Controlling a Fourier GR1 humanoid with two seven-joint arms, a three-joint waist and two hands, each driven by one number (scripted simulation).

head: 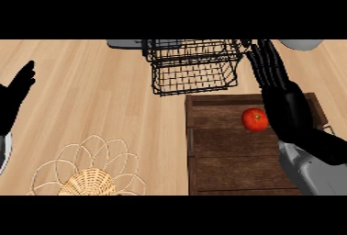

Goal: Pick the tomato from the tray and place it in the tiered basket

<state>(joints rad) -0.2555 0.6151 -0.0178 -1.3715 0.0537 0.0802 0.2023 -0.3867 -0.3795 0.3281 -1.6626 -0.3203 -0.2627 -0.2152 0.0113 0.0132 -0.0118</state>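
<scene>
Light wooden worktop point(102, 92). Dark brown wooden tray point(230, 160) near right, black wire tiered basket point(194, 66) beyond it. Round red tomato point(255, 120) lies on tray's far part, just left of right hand point(271, 69), whose fingers are straight, holding nothing. Left hand point(17, 94) rests open at left edge.

The tomato point(254, 120) is red on a dark brown planked tray point(230, 160); the basket point(193, 69) is black wire mesh. The counter point(95, 101) is pale wood grain; both hands point(271, 64) point(17, 92) are black.
</scene>
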